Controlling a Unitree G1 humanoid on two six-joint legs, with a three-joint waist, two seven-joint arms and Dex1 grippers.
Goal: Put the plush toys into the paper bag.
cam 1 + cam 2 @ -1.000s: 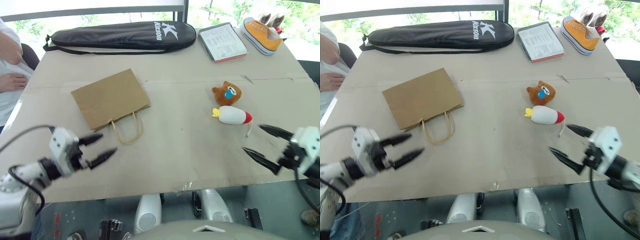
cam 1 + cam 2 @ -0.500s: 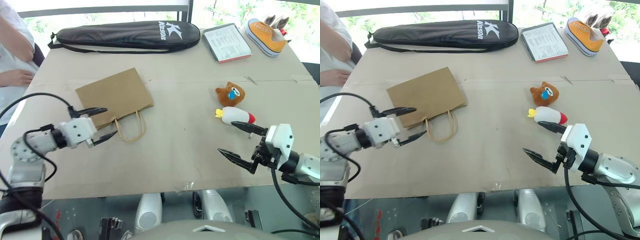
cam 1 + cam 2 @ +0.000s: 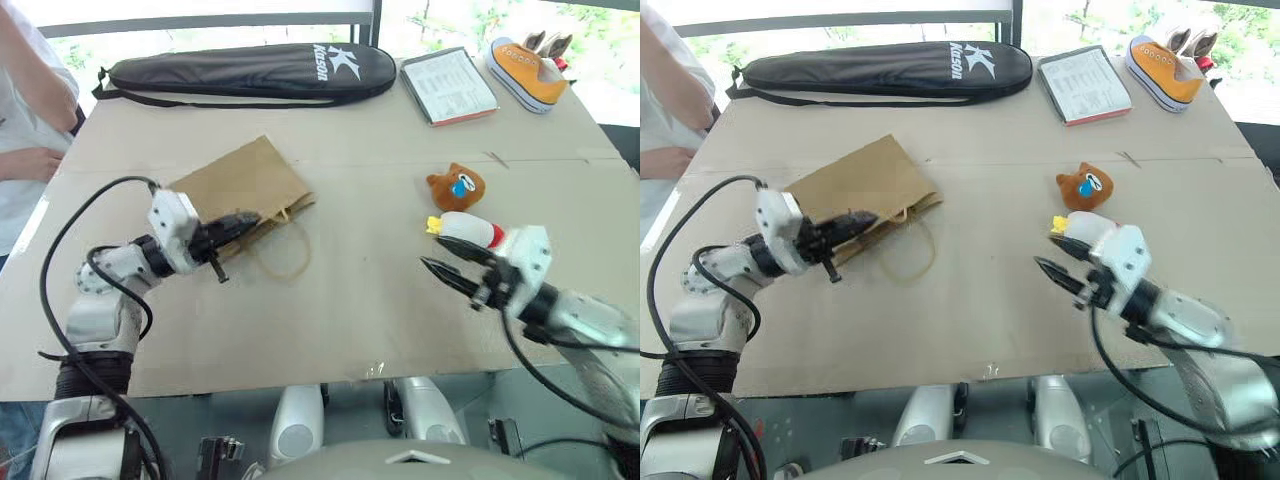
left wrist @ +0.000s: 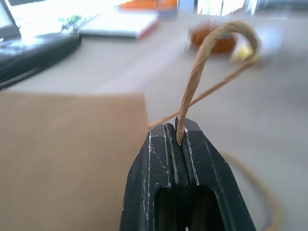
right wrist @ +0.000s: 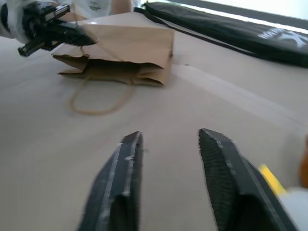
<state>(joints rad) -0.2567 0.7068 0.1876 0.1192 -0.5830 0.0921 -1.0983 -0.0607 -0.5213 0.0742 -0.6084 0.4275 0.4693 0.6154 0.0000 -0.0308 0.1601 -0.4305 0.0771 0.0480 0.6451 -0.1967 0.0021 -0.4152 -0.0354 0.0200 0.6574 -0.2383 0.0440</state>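
Since a second ago the left gripper [image 3: 238, 222] has reached the paper bag [image 3: 235, 180] and clamped tight on one cord handle [image 4: 207, 57], lifting the bag's near edge off the surface [image 3: 350, 300]. The right gripper [image 3: 452, 265], empty with its jaws partly apart, has swung in beside the white rocket [image 3: 468, 230]; the bear head [image 3: 455, 187] lies just behind it. Bag opening looks under way; both toys remain outside.

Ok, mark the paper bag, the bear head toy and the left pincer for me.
paper bag [image 3: 240, 178], left eye view, middle of its flat brown face.
bear head toy [image 3: 456, 187], left eye view, its face.
left pincer [image 4: 178, 139], left wrist view, fingertips shut on the bag's cord handle.
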